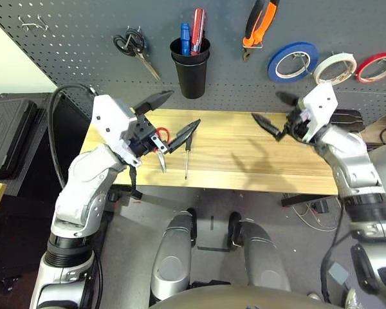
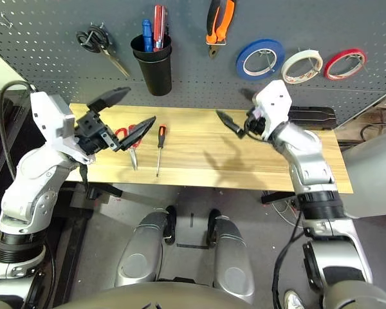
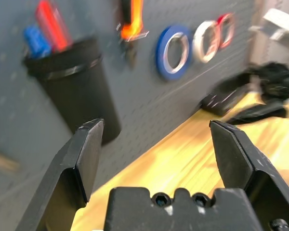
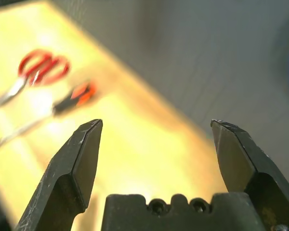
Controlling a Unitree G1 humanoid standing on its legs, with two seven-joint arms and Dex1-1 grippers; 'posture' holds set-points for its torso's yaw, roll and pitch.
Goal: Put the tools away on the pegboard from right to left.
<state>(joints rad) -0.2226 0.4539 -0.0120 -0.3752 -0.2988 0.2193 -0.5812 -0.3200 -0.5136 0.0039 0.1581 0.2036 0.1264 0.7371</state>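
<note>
red-handled scissors (image 2: 125, 139) half hidden behind left gripper (image 2: 119, 114)

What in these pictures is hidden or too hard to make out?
- Red scissors: eye views, partly covered by the left gripper.
- Pliers: handle tops cut by the picture's top edge.
- Screwdriver: blurred in the right wrist view.
- Hooks under the cream tape: too small.

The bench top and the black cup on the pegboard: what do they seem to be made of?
The bench top looks like light wood with a smooth finish: pale grain lines run along it. The black cup on the pegboard looks like matte plastic, though coated metal cannot be ruled out.
</note>
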